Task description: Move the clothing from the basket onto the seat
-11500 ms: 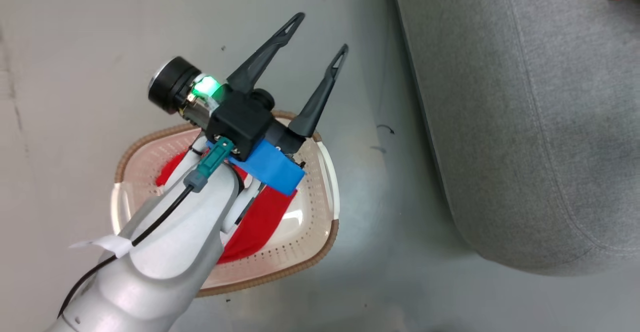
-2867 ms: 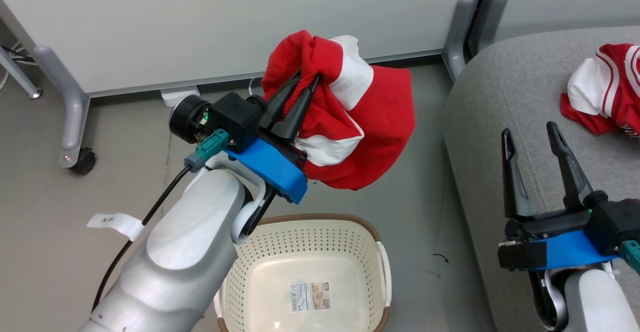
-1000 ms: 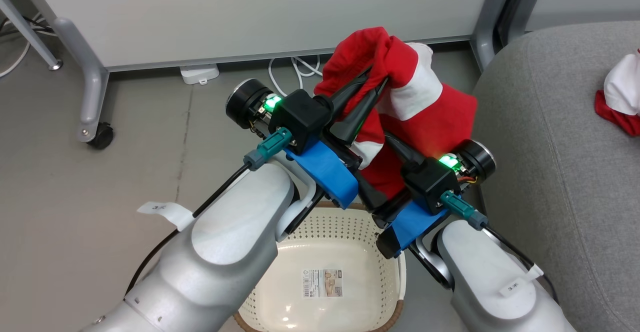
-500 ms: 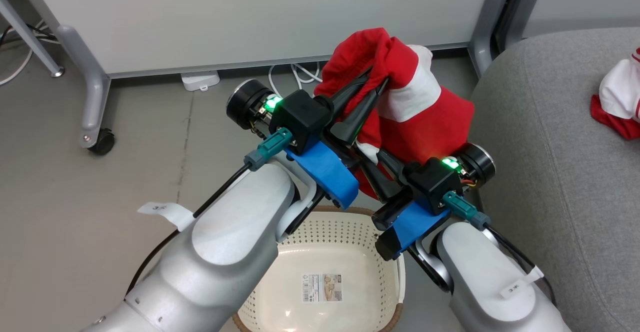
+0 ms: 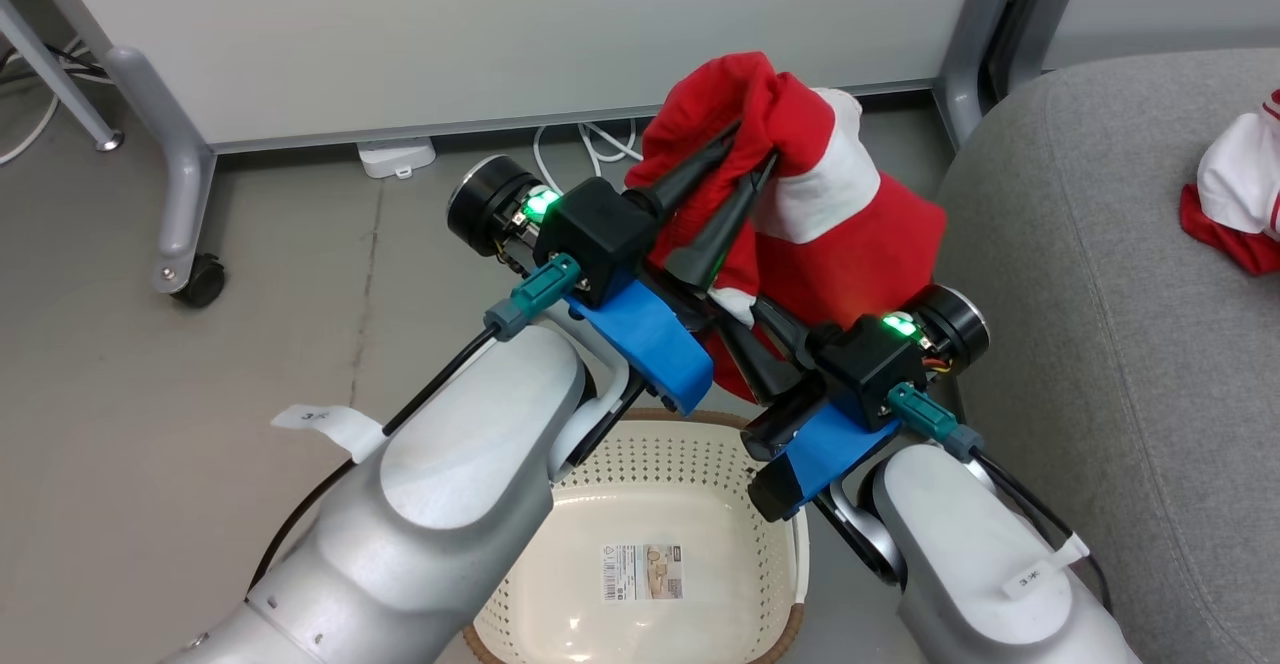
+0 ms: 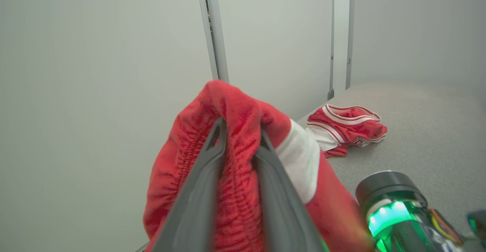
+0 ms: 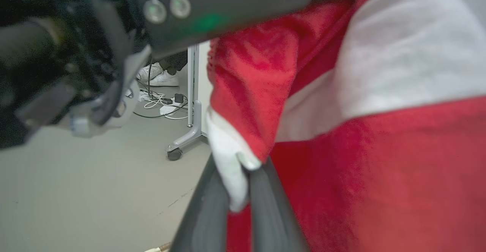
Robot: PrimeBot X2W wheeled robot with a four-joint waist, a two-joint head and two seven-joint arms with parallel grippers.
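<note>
A red garment (image 5: 850,244) with white bands hangs in the air above the basket (image 5: 690,464), which holds nothing but a label. My left gripper (image 5: 753,144) is shut on the garment's bunched top (image 6: 235,104). Lower down, my right gripper (image 5: 742,324) is shut on its white hem (image 7: 229,161), the two fingers (image 7: 262,191) pinching the edge. The second red garment (image 5: 1235,204) lies crumpled on the grey seat (image 5: 1100,324) at the right, seen too in the left wrist view (image 6: 345,128).
A white partition wall (image 5: 500,34) on grey legs with a caster (image 5: 200,279) stands behind. A power strip (image 5: 397,156) and cables lie on the floor at its foot. A person's white shoes (image 7: 159,78) show beyond a partition leg.
My right gripper has shut on the garment's lower white hem; a second ago its fingers stood apart around the cloth. The left gripper has kept its hold, nearly still.
</note>
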